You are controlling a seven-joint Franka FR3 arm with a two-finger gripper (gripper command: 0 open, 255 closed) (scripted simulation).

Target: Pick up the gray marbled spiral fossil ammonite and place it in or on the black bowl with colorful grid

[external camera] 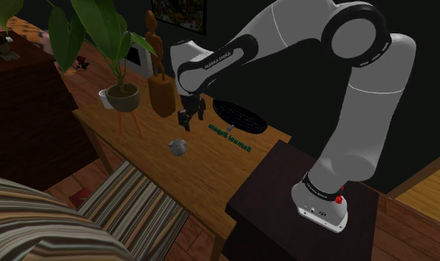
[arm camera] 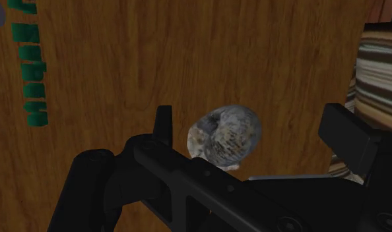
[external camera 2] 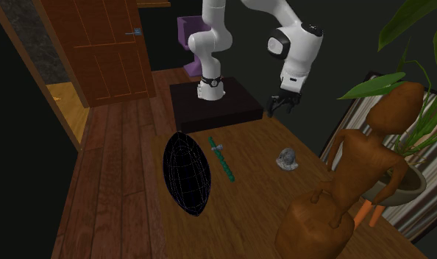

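So the gripper (external camera: 190, 115) is hanging above the wooden table (external camera: 137, 156) with its jaws wide apart, holding nothing. In the wrist view the two black fingers (arm camera: 346, 132) stand clear on either side of the ammonite (arm camera: 226, 135) and neither one touches it. The fossil is a mottled grey spiral lying on bare wood. In the shoulder view it's at roughly 7 o'clock from the gripper, and in the second exterior view it's pretty much straight at 6 o'clock. The black bowl (external camera 2: 186, 173) with its thin grid lines is well apart from the fossil, around 9 o'clock from it in the second exterior view, and a green segmented stick (external camera 2: 222, 158) lies between the two. In the shoulder view the bowl is at about 3 o'clock from the gripper. Other stuff on the table: a wooden figure (external camera 2: 357, 191) and a potted plant (external camera: 122, 96), both off at 10 o'clock from the gripper in the shoulder view. A striped upholstered seat stands beside the table.
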